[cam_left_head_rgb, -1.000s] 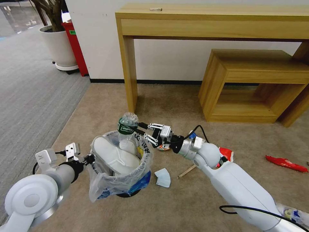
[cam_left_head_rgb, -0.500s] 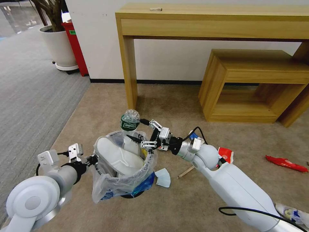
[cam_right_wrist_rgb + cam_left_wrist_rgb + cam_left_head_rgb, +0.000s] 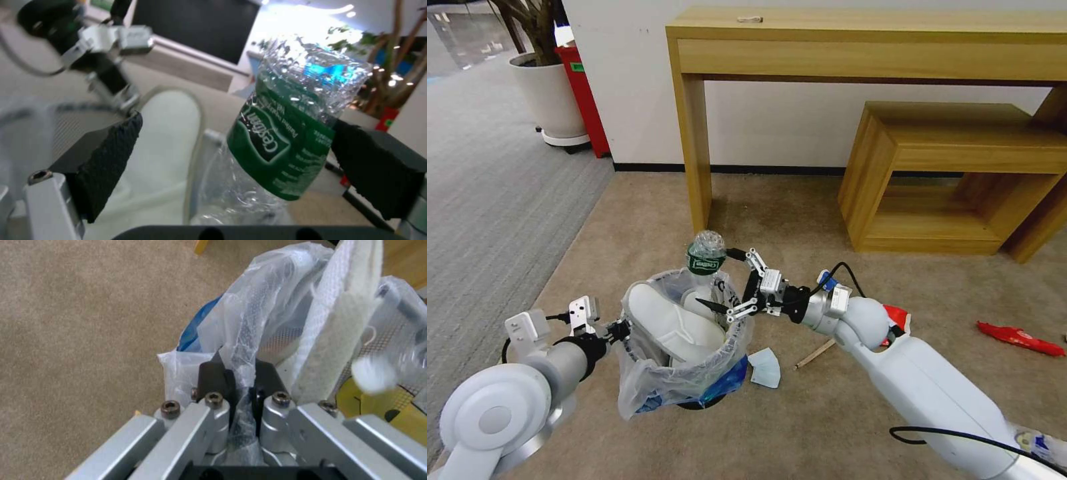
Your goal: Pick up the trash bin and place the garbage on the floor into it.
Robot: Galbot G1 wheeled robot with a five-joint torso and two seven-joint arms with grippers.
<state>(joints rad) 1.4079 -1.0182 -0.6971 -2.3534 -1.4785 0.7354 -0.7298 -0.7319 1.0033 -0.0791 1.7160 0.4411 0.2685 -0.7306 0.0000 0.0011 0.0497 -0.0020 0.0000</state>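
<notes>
The left gripper [image 3: 617, 329] is gripping the trash bin [image 3: 684, 347] at its 9 o'clock rim, jaws clamped together on a pinch of the clear liner and the mesh wall, as the left wrist view [image 3: 240, 383] is showing. The bin is sitting near the middle of the beige carpet [image 3: 800, 413], at about 6 o'clock from the tall table's leg [image 3: 694, 147].

The right gripper [image 3: 730, 280] is hovering at the bin's 2 o'clock rim with its jaws spread wide apart. In the right wrist view the crushed bottle [image 3: 285, 140] is standing between the 2 pads [image 3: 106, 160], one pad well clear of it, the other at or just beside its label. The bottle [image 3: 704, 257] is poking neck-down out of the bin, leaning beside 1 white slipper [image 3: 674, 323].

Other garbage is lying around: a blue mask [image 3: 765, 368] at 4 o'clock just beside the bin, a wooden stick [image 3: 815, 354] near it, and a red wrapper [image 3: 1019, 337] well apart at 3 o'clock.

Judging by looks, the bottle is light, springy and slick, so it is likely to tip or slide; the labelled waist is giving the best hold. The bin seems light but the thin liner is soft and could tear, so holding the rim wire with the bag is safer than holding plastic alone.
</notes>
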